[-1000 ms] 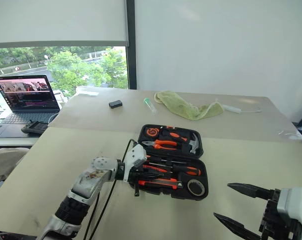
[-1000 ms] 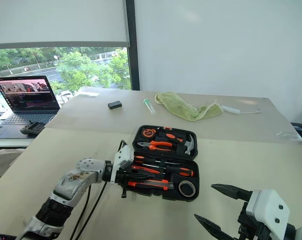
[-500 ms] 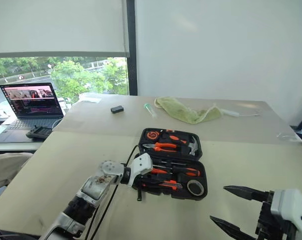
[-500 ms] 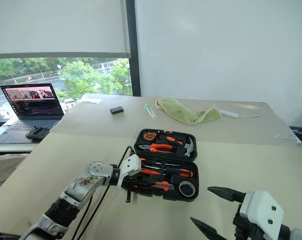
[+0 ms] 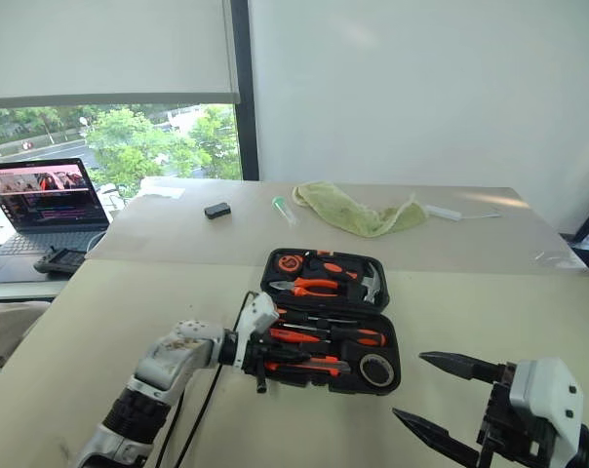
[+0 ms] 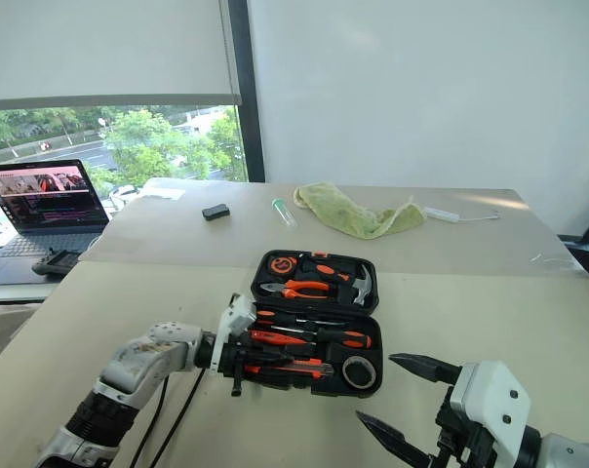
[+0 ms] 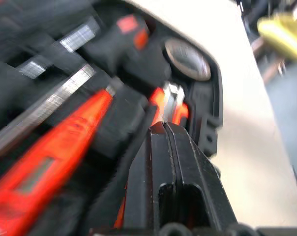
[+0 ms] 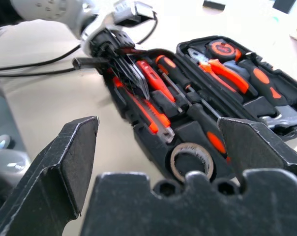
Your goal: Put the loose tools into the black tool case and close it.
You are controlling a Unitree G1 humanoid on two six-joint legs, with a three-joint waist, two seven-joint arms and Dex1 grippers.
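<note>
Case: black tool case (image 5: 332, 322) lies open on the counter (image 5: 99, 312); screwdrivers, knife and tape roll (image 5: 376, 369) sit in its slots.
Left end effector (image 5: 267, 343): pinched shut, empty, at the case's near-left edge.
Right end effector (image 5: 433, 400): spread wide, beside the case.
Change: left wrist has rolled and lowered slightly; you can judge the loading done, closing next.
</note>
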